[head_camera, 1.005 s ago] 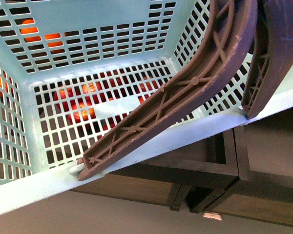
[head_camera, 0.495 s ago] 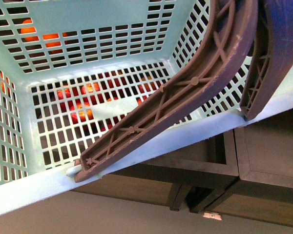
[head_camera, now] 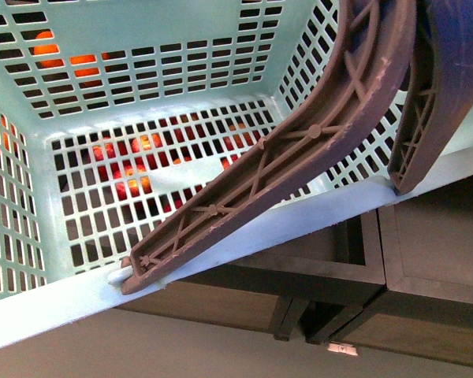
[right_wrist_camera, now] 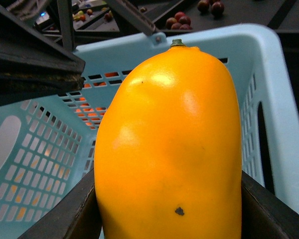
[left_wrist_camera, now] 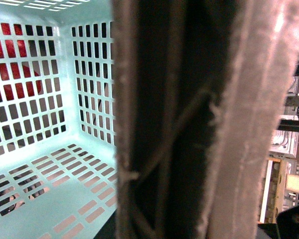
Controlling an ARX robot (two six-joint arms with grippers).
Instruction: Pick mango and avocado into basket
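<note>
The turquoise basket [head_camera: 55, 303] hangs tilted close to the front camera and fills most of that view. Its two brown ribbed handles [head_camera: 299, 150] rise to the upper right. In the left wrist view one handle [left_wrist_camera: 189, 119] fills the middle, with the basket's slotted inside [left_wrist_camera: 84, 74] beside it. My left gripper is shut on the basket, but its fingers show only in part. My right gripper [right_wrist_camera: 167, 219] is shut on the yellow-orange mango [right_wrist_camera: 169, 149], one dark finger [right_wrist_camera: 65, 219] on each side, just in front of the basket's rim [right_wrist_camera: 269, 74]. The avocado is out of view.
Through the basket's lattice, oranges [head_camera: 63, 59] and red fruit [head_camera: 126, 169] show behind and below. Dark wooden crates [head_camera: 363, 260] stand under the basket. A dark beam [right_wrist_camera: 30, 69] crosses one corner of the right wrist view. Small red fruit [right_wrist_camera: 179, 20] lie beyond the basket.
The basket has drifted slightly to the left in the front view over the last second. In the last half second it has hardly moved.
</note>
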